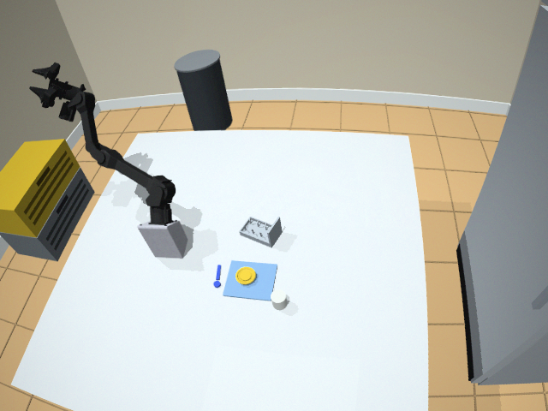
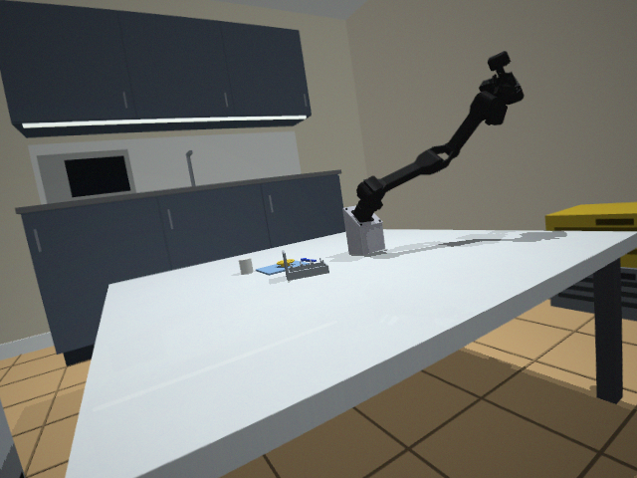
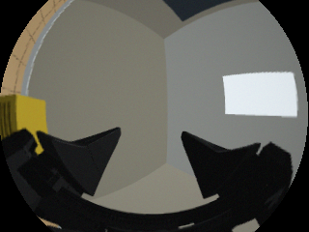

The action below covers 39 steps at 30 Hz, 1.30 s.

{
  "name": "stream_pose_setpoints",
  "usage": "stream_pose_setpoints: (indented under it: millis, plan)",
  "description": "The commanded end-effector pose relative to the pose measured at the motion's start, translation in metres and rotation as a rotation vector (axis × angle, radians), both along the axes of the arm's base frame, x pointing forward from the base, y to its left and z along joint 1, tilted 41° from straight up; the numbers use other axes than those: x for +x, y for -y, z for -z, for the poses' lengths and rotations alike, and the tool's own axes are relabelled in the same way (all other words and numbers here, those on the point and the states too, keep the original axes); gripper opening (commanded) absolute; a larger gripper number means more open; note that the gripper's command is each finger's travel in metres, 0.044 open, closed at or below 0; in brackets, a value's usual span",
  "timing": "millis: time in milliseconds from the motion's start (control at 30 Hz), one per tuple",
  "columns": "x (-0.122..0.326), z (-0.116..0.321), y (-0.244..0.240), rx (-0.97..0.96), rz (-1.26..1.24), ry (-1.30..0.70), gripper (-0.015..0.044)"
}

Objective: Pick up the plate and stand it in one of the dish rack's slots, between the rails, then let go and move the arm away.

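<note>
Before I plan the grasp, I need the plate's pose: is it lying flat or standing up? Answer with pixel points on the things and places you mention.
Flat: the yellow plate (image 1: 245, 275) (image 2: 286, 263) shows its round face from above and a low profile from the side.

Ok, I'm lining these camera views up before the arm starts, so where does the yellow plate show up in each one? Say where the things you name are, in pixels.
Top: the yellow plate (image 1: 245, 275) (image 2: 285, 263) lies on the blue mat (image 1: 264, 282) (image 2: 268, 269), just below centre.
Exterior: small, left of centre, behind the dish rack (image 1: 274, 233) (image 2: 308, 274).
Wrist: not in it.
Shared landmark: the yellow cabinet (image 1: 32, 176) (image 2: 591, 210) (image 3: 31, 113), at the left in top and wrist, right in exterior.
</note>
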State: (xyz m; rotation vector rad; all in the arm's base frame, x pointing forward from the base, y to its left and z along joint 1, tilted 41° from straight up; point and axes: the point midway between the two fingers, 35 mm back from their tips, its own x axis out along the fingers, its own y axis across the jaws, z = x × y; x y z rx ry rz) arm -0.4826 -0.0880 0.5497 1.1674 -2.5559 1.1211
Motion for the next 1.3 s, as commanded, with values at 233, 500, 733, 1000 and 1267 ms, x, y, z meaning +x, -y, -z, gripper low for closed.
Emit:
stream_pose_setpoints:
  millis: [233, 500, 733, 1000, 1267]
  plan:
    - [0.027, -0.033, -0.017, 0.032, 0.104, -0.151, 0.0400]
    - [0.070, -0.079, -0.031, 0.009, 0.209, -0.357, 0.0400]
    - [0.115, -0.112, -0.041, 0.007, 0.276, -0.506, 0.0400]
    - [0.152, -0.131, -0.050, -0.013, 0.316, -0.599, 0.0400]
    - [0.166, -0.131, -0.053, -0.032, 0.331, -0.626, 0.0400]
